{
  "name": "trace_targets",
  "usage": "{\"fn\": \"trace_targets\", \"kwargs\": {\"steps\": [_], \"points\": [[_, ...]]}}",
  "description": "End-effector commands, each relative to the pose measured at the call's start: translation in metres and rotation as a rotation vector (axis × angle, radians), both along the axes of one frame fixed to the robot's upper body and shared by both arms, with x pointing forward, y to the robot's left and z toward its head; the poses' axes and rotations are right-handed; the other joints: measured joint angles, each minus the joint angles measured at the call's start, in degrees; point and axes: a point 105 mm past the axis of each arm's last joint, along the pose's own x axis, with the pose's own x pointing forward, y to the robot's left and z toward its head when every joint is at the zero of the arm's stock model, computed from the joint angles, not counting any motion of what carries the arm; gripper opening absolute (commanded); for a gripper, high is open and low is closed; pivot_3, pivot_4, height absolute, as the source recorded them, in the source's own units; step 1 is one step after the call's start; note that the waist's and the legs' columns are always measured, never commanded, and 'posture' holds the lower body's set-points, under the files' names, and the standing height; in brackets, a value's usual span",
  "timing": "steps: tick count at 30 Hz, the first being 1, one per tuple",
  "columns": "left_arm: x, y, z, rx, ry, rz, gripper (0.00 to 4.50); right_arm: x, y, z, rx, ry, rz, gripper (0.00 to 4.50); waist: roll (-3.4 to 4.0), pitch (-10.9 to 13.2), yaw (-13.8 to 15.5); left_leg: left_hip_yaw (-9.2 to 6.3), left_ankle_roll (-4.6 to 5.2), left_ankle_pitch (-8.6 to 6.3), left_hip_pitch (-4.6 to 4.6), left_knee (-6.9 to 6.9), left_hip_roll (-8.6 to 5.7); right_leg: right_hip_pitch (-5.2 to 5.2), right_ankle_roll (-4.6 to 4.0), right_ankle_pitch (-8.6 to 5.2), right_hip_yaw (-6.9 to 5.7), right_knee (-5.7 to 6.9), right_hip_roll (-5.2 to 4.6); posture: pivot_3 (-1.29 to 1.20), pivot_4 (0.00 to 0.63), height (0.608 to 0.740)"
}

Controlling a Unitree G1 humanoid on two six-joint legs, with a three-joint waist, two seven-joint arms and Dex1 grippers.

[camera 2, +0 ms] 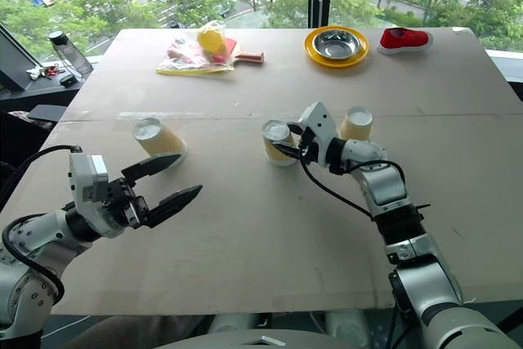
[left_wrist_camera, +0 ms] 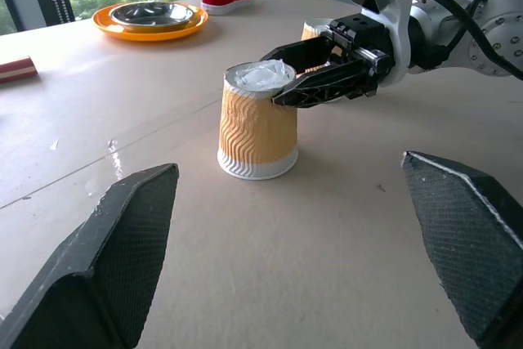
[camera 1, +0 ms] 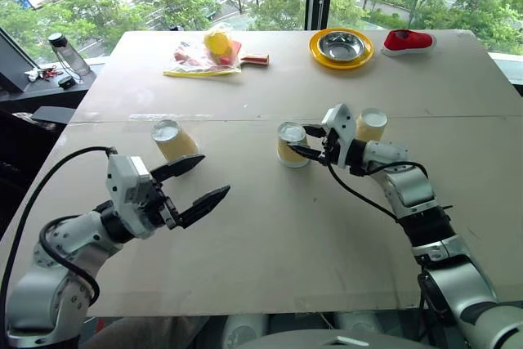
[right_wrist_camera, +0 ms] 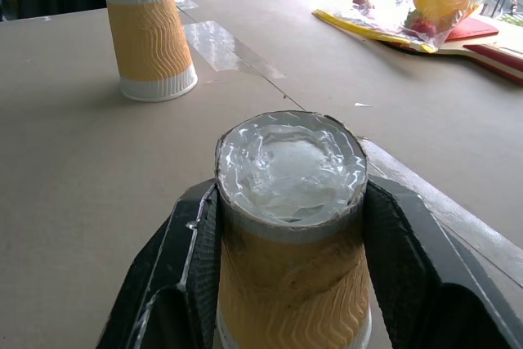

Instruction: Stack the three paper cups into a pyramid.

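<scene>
Gripping the middle cup (camera 1: pixel 292 144) now, right gripper (camera 1: pixel 311 141) clamped on its sides, upside down near the table (camera 1: pixel 270 259) centre | left gripper (camera 1: pixel 189 184) hangs spread wide, nothing in it, just beside the left cup (camera 1: pixel 173 140) | third cup (camera 1: pixel 370 125) stands behind the right wrist | all three apart, none stacked

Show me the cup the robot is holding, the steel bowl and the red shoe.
held paper cup (left_wrist_camera: pixel 257 124), left wrist view, ribbed side
steel bowl (camera 1: pixel 341 45), left eye view, inside
red shoe (camera 1: pixel 407 40), left eye view, upper
</scene>
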Motion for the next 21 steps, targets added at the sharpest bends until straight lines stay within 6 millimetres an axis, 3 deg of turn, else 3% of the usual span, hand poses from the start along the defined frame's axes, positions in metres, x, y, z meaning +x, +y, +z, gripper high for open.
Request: {"fn": "trace_targets", "kwargs": {"steps": [1, 2, 8, 15, 18, 21], "points": [[0.000, -0.001, 0.007, 0.010, -0.040, -0.002, 4.50, 0.003, 0.005, 0.007, 0.016, -0.005, -0.003, 1.79, 0.00, 0.0, -0.3, 0.00, 0.00, 0.00, 0.00, 0.00, 0.00, 0.00, 0.00, 0.00, 0.00, 0.00, 0.01, 0.00, 0.150, 0.740], [0.000, -0.001, 0.006, 0.009, -0.039, -0.003, 4.50, 0.003, 0.006, 0.008, 0.024, -0.001, -0.007, 1.79, 0.00, 0.0, -0.5, 0.00, 0.00, 0.00, 0.00, 0.00, 0.01, 0.00, 0.00, 0.00, 0.00, 0.00, 0.01, 0.00, 0.150, 0.740], [0.004, -0.006, 0.008, 0.007, -0.053, -0.030, 4.50, -0.002, -0.006, 0.015, 0.059, 0.002, -0.014, 4.48, 0.00, 0.0, -0.7, 0.02, -0.03, 0.02, -0.39, 0.00, 0.00, -0.44, 0.01, 0.01, 0.03, 0.07, 0.01, 0.00, 0.150, 0.740], [0.002, -0.023, 0.014, -0.008, -0.059, -0.104, 4.50, -0.022, -0.041, 0.028, 0.062, -0.104, -0.073, 4.48, -0.01, 0.0, -0.6, 0.03, -0.07, 0.04, -0.62, -0.01, 0.01, -0.58, 0.02, 0.01, 0.03, 0.00, 0.00, 0.00, 0.150, 0.740], [0.005, -0.035, 0.023, -0.017, -0.077, -0.135, 4.50, -0.024, -0.062, 0.045, 0.088, -0.198, -0.178, 4.48, 0.01, 0.0, -0.6, 0.02, -0.06, 0.04, -0.60, -0.02, 0.02, -0.58, 0.02, 0.01, 0.03, 0.05, 0.02, 0.00, 0.150, 0.740], [0.009, -0.049, 0.032, -0.025, -0.089, -0.170, 4.50, -0.016, -0.092, 0.050, 0.078, -0.243, -0.349, 4.48, -0.01, 0.0, -0.5, 0.03, -0.08, 0.05, -0.57, 0.00, 0.02, -0.56, 0.02, 0.02, 0.05, 0.09, 0.03, 0.00, 0.150, 0.740]]}}
